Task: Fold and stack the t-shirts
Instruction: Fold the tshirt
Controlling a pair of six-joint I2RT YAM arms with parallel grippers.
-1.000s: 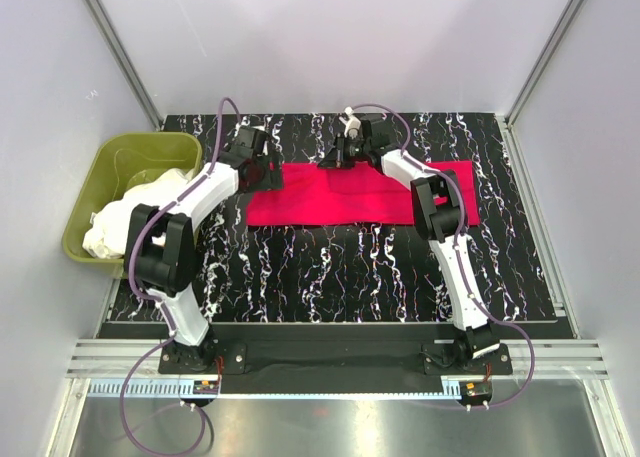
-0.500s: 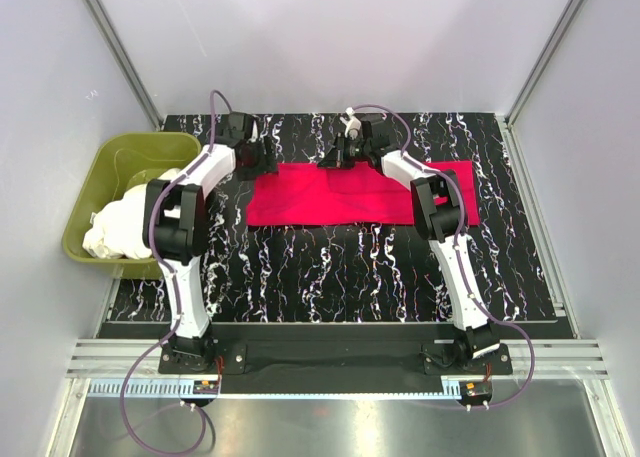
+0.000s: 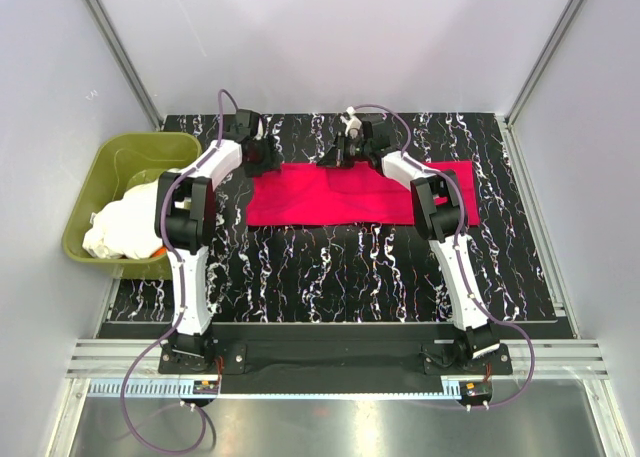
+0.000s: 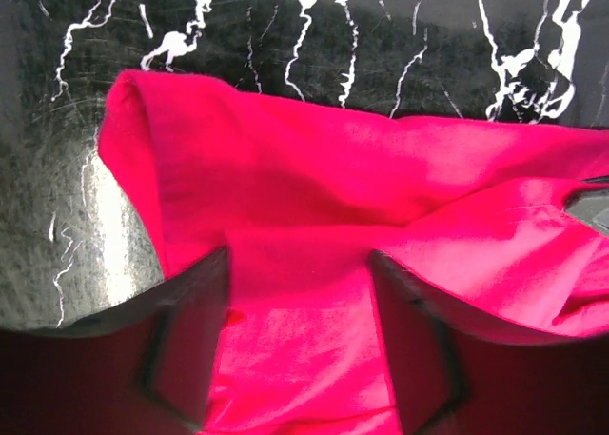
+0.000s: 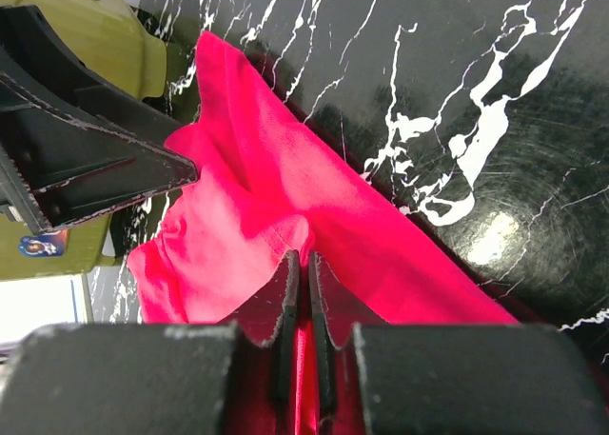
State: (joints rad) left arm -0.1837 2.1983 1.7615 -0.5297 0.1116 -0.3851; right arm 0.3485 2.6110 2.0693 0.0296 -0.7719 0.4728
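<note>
The crimson-red t-shirt [image 3: 355, 192] lies folded into a long band across the far middle of the black marbled table. My left gripper [image 3: 262, 159] is open at the shirt's far left corner, its fingers [image 4: 190, 330] straddling red cloth [image 4: 314, 216]. My right gripper [image 3: 338, 155] is shut on a pinch of the shirt's far edge [image 5: 266, 235], near the middle. White to cream t-shirts [image 3: 125, 222] sit bunched in the olive-green tub [image 3: 100, 167] at the left.
The tub stands on the table's left end, close to the left arm. White walls and metal rails close in the far side and both sides. The left gripper's dark finger [image 5: 86, 159] shows in the right wrist view.
My left gripper has moved from over the shirt's left end toward its far left corner and the arm has straightened. My right gripper has stayed put.
</note>
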